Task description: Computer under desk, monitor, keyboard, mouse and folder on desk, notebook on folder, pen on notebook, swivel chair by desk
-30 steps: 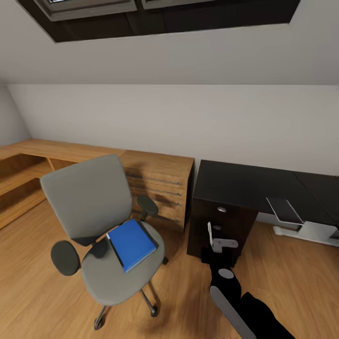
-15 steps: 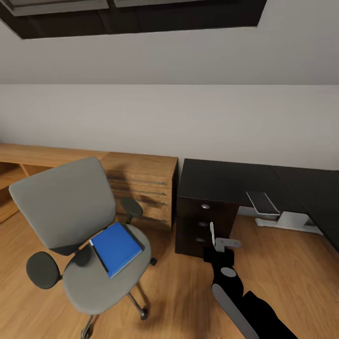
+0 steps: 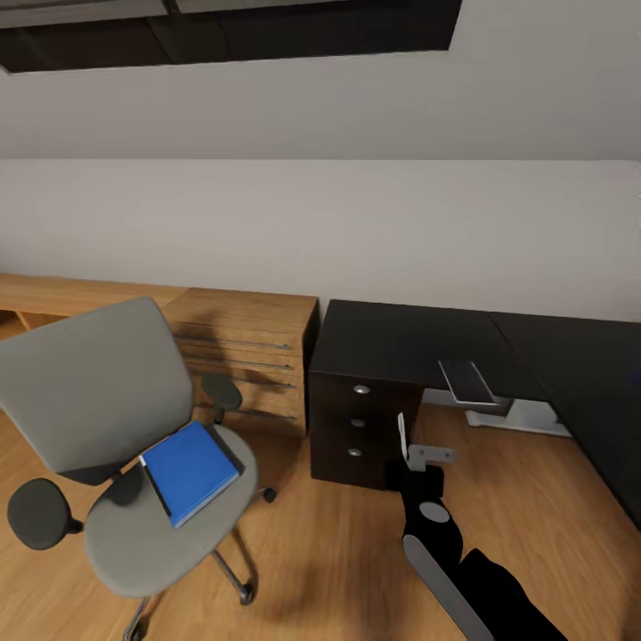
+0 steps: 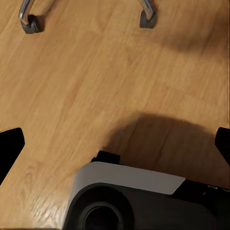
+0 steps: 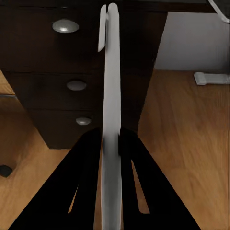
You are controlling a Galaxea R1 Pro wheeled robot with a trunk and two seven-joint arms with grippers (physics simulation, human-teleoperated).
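Blue folder [image 3: 189,471] on swivel chair [image 3: 107,418], far from right jaws [image 3: 405,445]

Bare wooden floor [image 3: 338,543] lies open between the grey padded swivel chair [image 3: 98,401] and the dark drawer unit [image 3: 361,427]. The black tabletop [image 3: 401,343] is clear at its near corner. A light-wood dresser [image 3: 249,356] closes the gap beside the drawers.

Our head camera has swung right — the swivel chair [image 3: 133,463] now sits further left in view, more of the desk [image 3: 418,343] showing.
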